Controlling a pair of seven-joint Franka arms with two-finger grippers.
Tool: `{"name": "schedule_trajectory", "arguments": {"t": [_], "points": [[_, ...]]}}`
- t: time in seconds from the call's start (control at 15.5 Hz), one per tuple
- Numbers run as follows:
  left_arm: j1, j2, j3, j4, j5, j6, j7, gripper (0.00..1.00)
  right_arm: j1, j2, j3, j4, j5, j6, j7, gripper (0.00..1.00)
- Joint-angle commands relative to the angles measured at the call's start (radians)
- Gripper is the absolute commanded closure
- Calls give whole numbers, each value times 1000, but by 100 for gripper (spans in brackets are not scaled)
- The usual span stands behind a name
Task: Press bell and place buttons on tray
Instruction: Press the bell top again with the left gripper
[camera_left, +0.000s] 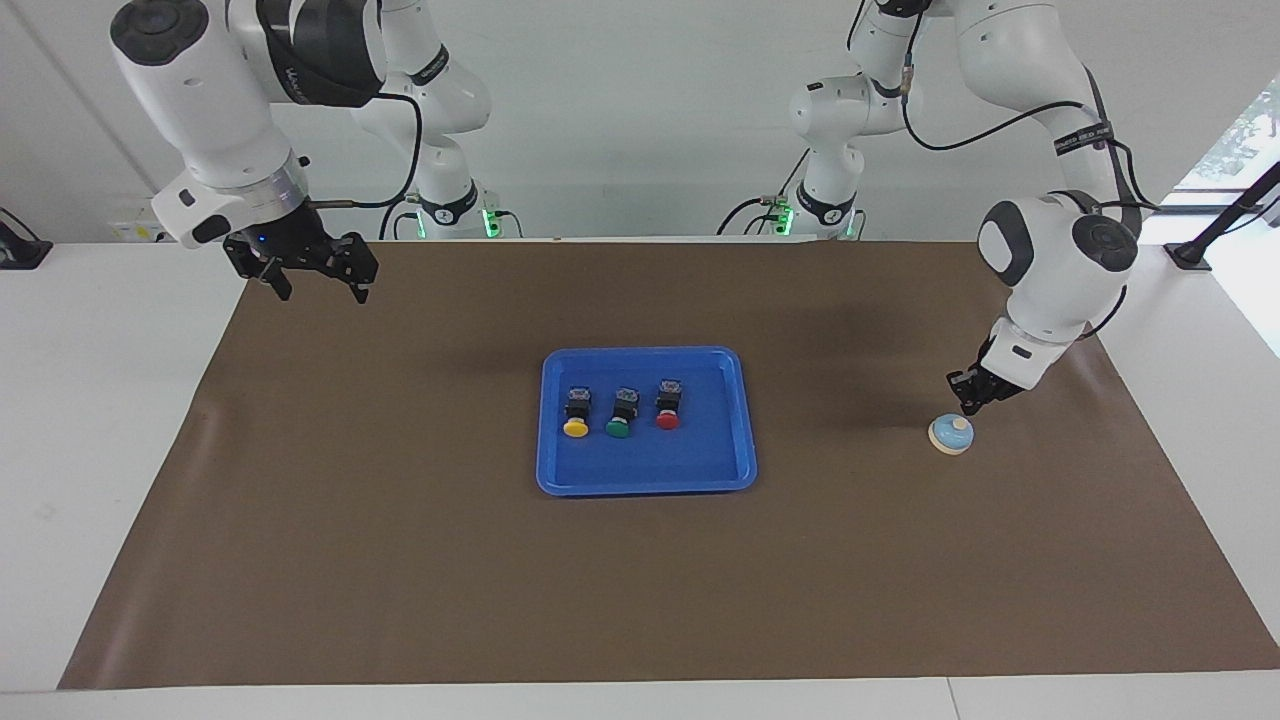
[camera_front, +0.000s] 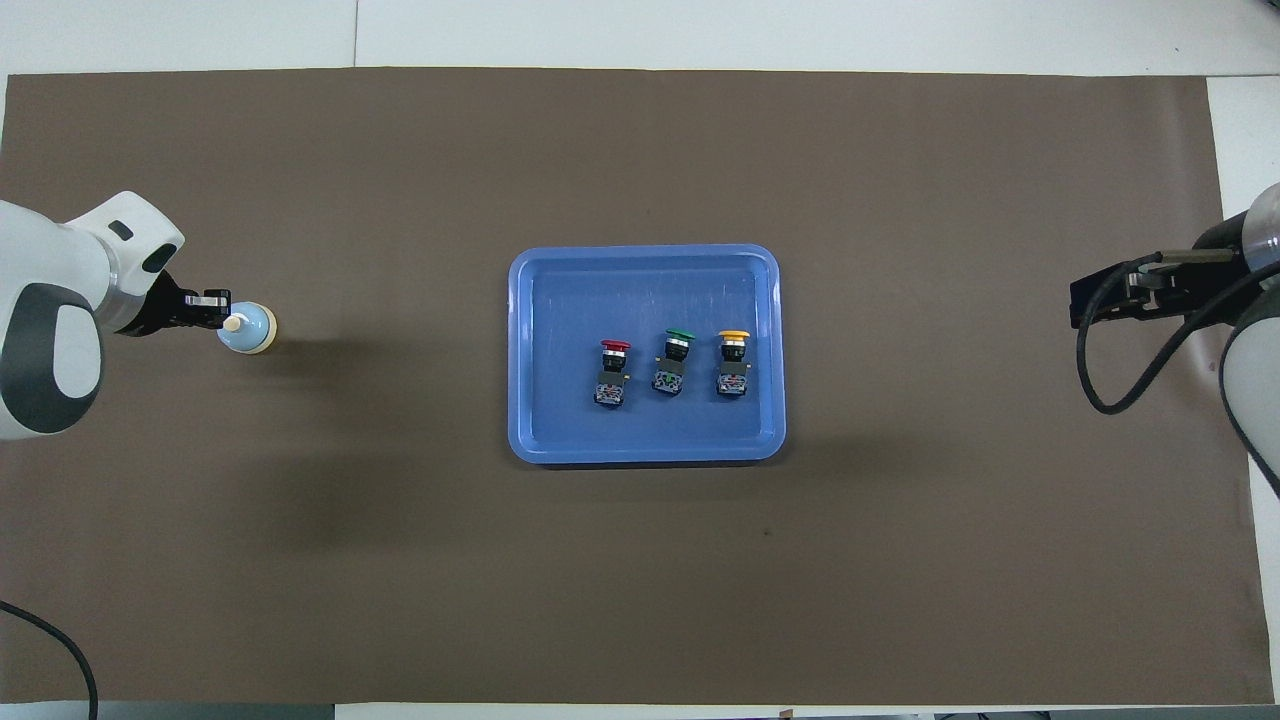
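Observation:
The bell (camera_left: 951, 434) (camera_front: 248, 328) stands on the brown mat toward the left arm's end of the table. My left gripper (camera_left: 971, 406) (camera_front: 214, 309) is shut and empty, its tip right over the bell's cream knob; I cannot tell whether it touches. The blue tray (camera_left: 645, 487) (camera_front: 645, 452) lies mid-table. In it, in a row, lie the yellow button (camera_left: 575, 413) (camera_front: 733, 362), the green button (camera_left: 619, 413) (camera_front: 674, 362) and the red button (camera_left: 668, 405) (camera_front: 613, 372). My right gripper (camera_left: 318, 285) (camera_front: 1078, 298) is open and empty, waiting high over the mat's edge at the right arm's end.
The brown mat (camera_left: 400, 560) covers most of the white table. Black stands sit at the table's corners nearest the robots (camera_left: 20, 250) (camera_left: 1200, 250).

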Motion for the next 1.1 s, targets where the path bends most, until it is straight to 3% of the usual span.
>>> {"name": "schedule_trajectory", "arguments": {"t": [0.0, 0.52, 0.78, 0.84, 0.91, 0.97, 1.03], "points": [[12, -3, -4, -16, 7, 45, 0, 100, -17, -18, 14, -18, -8, -6, -14, 0], [11, 29, -4, -88, 7, 138, -1, 100, -15, -18, 14, -18, -10, -6, -14, 0], [9, 28, -4, -52, 7, 93, 0, 100, -17, -18, 14, -18, -10, -6, -14, 0], [8, 23, -4, -15, 7, 30, 0, 94, -15, -18, 14, -18, -10, -6, -14, 0], [2, 17, -4, 28, 9, -39, 0, 63, -15, -18, 14, -18, -10, -6, -14, 0], [-6, 7, -4, 74, 9, -125, -7, 16, -17, -18, 14, -18, -8, -6, -14, 0], [-12, -12, -4, 103, 9, -191, -13, 0, -15, -18, 14, -18, -8, -6, -14, 0]]}}
